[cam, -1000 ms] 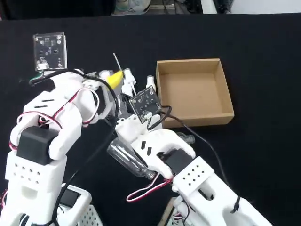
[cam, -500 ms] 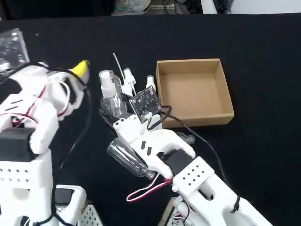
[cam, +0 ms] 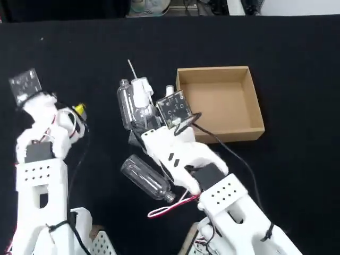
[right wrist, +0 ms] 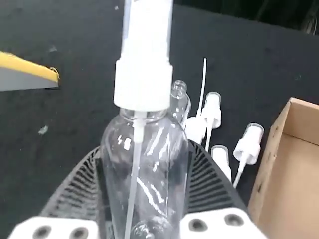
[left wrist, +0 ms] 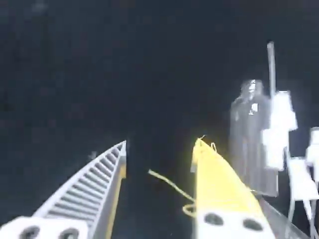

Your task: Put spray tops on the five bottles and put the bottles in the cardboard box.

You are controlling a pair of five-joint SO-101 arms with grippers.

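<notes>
A clear bottle (right wrist: 144,164), its spray top (right wrist: 144,64) fitted, is clamped between the right gripper's (cam: 135,114) jaws above the black table (cam: 297,64). The cardboard box (cam: 223,135) sits at its 3 o'clock, with loose spray tops (right wrist: 212,112) between them. A second bottle (cam: 146,178) lies at 6 o'clock. At 9 o'clock, well apart, the left gripper (left wrist: 159,147) hangs with jaws apart.

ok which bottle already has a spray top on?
The bottle in the right end effector: a white spray top sits on its neck. The other bottle, lying on its side, has a bare neck.
</notes>
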